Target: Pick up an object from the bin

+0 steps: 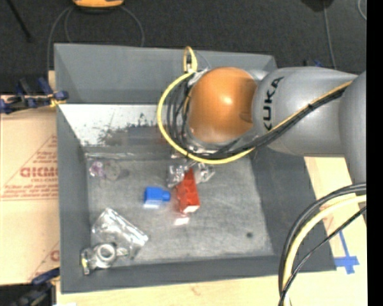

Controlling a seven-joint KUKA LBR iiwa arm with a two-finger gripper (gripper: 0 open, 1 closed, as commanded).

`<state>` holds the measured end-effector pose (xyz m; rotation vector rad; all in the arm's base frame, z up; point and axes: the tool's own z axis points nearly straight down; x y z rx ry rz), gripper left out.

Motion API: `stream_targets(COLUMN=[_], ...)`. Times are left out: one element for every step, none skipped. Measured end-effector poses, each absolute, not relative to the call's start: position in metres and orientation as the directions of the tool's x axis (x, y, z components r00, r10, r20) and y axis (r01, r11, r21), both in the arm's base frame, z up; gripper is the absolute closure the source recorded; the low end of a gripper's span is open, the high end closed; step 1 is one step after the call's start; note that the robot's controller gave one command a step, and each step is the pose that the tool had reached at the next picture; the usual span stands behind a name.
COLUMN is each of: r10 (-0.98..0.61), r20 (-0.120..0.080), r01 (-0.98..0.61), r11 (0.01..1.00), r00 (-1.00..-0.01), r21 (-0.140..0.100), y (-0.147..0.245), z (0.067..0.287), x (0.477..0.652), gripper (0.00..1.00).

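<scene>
Grey metal bin (262,196): the gripper (190,173) hangs at the red block's (187,197) twelve o'clock end, spread or closed I cannot tell. A blue piece (155,197) lies at the block's nine o'clock.

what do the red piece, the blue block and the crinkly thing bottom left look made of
The red piece: likely plastic, solid matte colour. The blue block: likely plastic too, uniform colour, moulded edges. The crinkly thing: clear plastic film, see-through with glinting creases; the ring beside it looks like metal, silvery shine.

One camera looks down into the grey bin (239,218) from above, slightly aslant, the arm (306,110) entering from the right.
</scene>
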<state>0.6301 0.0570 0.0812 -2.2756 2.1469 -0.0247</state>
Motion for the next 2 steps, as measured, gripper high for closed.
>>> stream_targets(r10=[-0.999,-0.999], r20=[0.000,-0.003], r01=[-0.999,-0.999], r11=[-0.053,-0.047], r00=[0.053,0.047], r21=[-0.008,-0.004], y=[0.0561,0.0561], z=[0.1170,0.1200], x=[0.6327,0.6338], gripper=[1.00,1.00])
